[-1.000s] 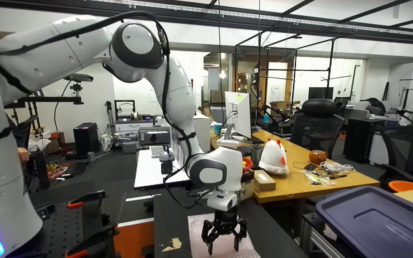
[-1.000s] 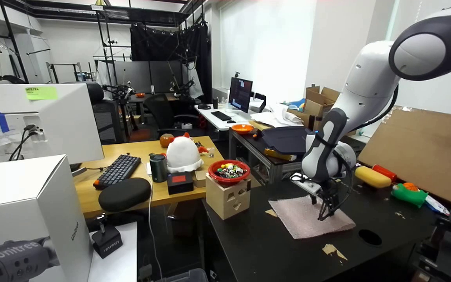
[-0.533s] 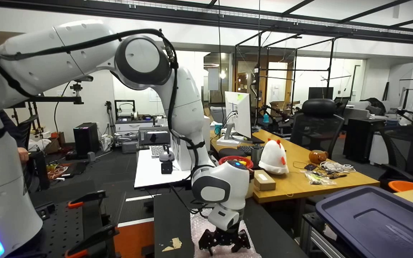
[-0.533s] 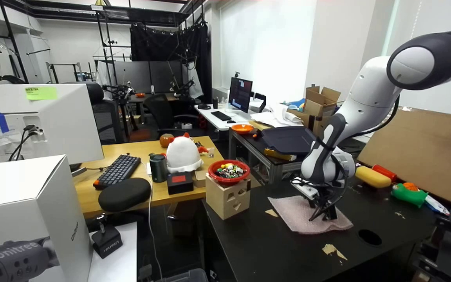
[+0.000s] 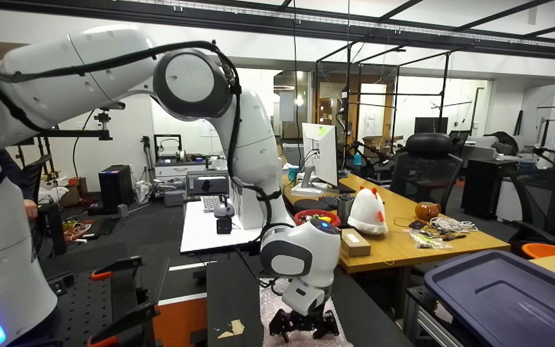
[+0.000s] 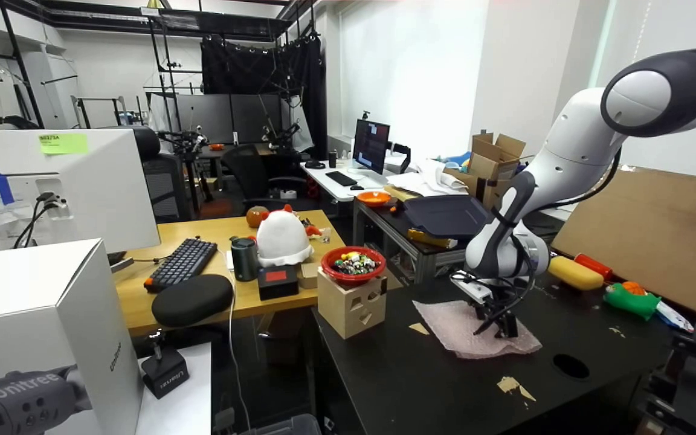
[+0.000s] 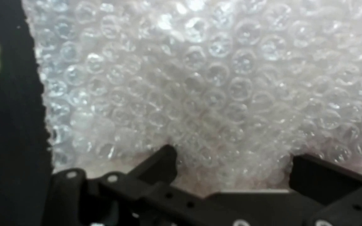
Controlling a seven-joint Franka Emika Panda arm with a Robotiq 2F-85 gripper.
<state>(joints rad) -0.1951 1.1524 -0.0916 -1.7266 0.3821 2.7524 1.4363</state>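
A sheet of pinkish, clear bubble wrap point(image 6: 457, 332) lies flat on the black table point(image 6: 408, 380); it also shows in an exterior view point(image 5: 269, 308) and fills most of the wrist view point(image 7: 168, 78). My black gripper point(image 5: 301, 336) is low over the sheet, pointing down, with its fingers spread; it also shows in an exterior view point(image 6: 494, 327). In the wrist view the two fingertips point(image 7: 233, 153) stand wide apart and appear to touch the wrap. Only bubble wrap shows between them. The sheet's left edge lies well outside the fingers.
A wooden shape box point(image 6: 351, 308) with a red bowl point(image 6: 353, 279) of small items stands at the table's corner. A yellow object point(image 6: 574, 273), a red cylinder point(image 6: 592, 266) and a green toy point(image 6: 632, 301) lie beside a cardboard panel point(image 6: 656, 235). The table has a round hole point(image 6: 570, 365).
My gripper has come down onto the bubble wrap, and its fingers look more splayed. The sheet has slid a little along with it, rightward in an exterior view.
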